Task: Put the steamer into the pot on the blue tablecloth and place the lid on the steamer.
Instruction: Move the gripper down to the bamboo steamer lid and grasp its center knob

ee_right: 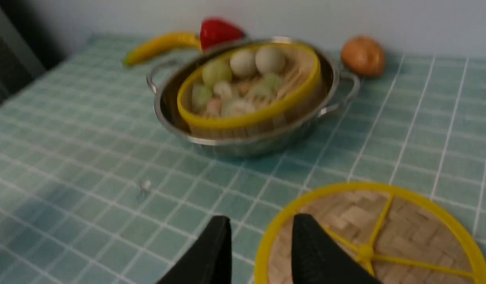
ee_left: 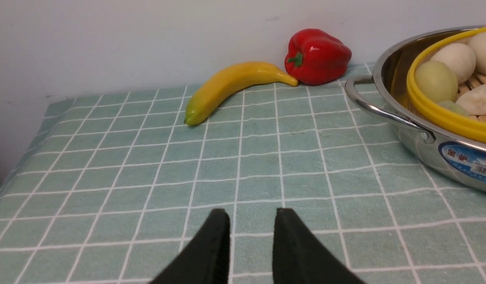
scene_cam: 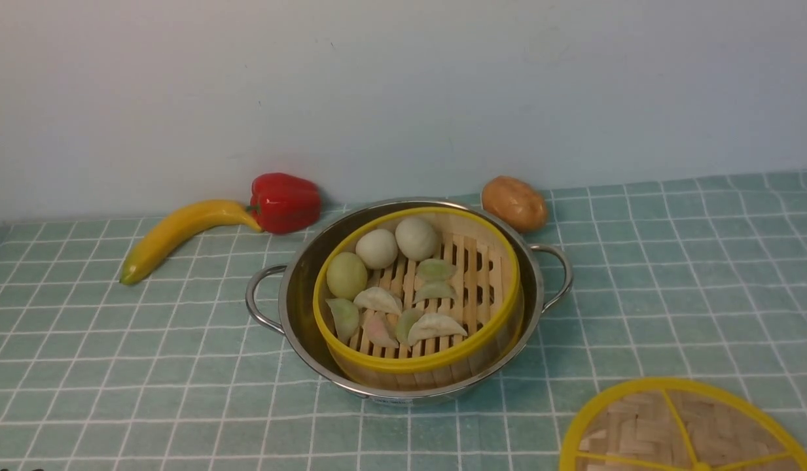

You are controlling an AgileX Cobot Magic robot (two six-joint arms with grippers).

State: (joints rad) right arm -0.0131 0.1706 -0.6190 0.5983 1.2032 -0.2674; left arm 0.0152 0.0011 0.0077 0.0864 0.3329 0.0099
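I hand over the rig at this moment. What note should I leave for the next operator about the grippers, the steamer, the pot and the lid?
Left gripper: open, holds nothing, over the blue tablecloth on the pot's left side.
Right gripper: open, still short of the lid, not closed on it.
Steamer: sits inside the pot, uncovered, dumplings and buns in it.
Lid: lies flat on the tablecloth, to the near right of the pot.
Done: steamer placed in the pot.
Left: grasp the lid and put it on the steamer.
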